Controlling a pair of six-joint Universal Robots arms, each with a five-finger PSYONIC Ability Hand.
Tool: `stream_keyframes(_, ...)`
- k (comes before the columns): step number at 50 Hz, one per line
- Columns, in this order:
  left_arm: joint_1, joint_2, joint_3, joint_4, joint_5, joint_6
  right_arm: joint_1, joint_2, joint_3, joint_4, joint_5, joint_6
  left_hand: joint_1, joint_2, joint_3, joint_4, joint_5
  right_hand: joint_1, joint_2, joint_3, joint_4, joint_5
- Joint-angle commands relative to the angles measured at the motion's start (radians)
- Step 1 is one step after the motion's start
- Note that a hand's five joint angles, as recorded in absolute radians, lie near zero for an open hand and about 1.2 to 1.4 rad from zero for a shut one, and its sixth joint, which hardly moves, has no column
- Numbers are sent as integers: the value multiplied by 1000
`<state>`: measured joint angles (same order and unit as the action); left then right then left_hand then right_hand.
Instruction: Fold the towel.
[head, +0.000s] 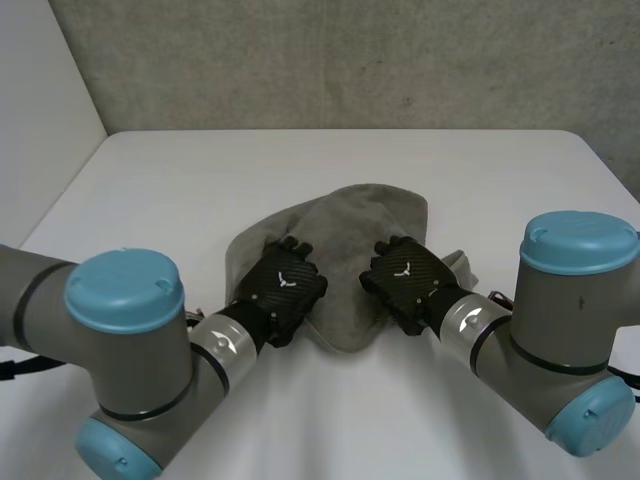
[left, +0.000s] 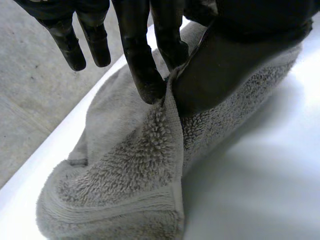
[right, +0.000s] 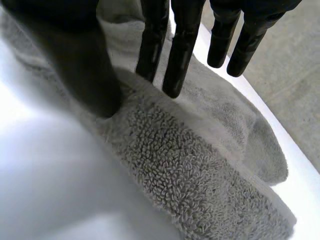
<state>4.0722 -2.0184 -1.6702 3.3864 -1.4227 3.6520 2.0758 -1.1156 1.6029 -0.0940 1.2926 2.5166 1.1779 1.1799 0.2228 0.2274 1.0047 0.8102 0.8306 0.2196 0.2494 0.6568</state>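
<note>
Towel (head: 350, 230) lies bunched in a grey heap at the middle of the white table (head: 150, 180), with both hands set on its near edge and the bulk of the cloth reaching away from them toward the far side. At the near-left part of the heap sits the left hand (head: 282, 283). Its wrist view shows a raised ridge of terry nipped between two fingers (left: 142, 65) and the thumb (left: 215, 75), while the other fingers hang straight and free of the cloth. So this hand is grasping the towel at its edge. Between the hands the near hem sags to a rounded point toward the robot, and the cloth behind it is rumpled, not flat. At the near-right part sits the right hand (head: 405, 275). Its fingers (right: 177, 60) and thumb (right: 85, 75) come down on either side of a fold and seem to pinch it, again with the outer fingers clear. The two hands are level and about equally near to the heap, and the held edge runs crosswise between them. I judge that the fold turns on carrying that edge forward, over the cloth lying beyond the fingertips, with both arms moving together so that the hem stays straight.
</note>
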Motion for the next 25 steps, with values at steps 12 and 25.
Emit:
stream_keyframes(12,-3,33,-8,45,-205,-7,-26,-49,-18,2,24,192,-512,-514,-48,-53,-514,-636,-656,-45,-75,-657)
stream_keyframes(25,-10,38,-37,57,-246,-33,-146,-59,-32,16,10,88,-515,-517,-48,-53,-517,-636,-656,-45,-75,-657)
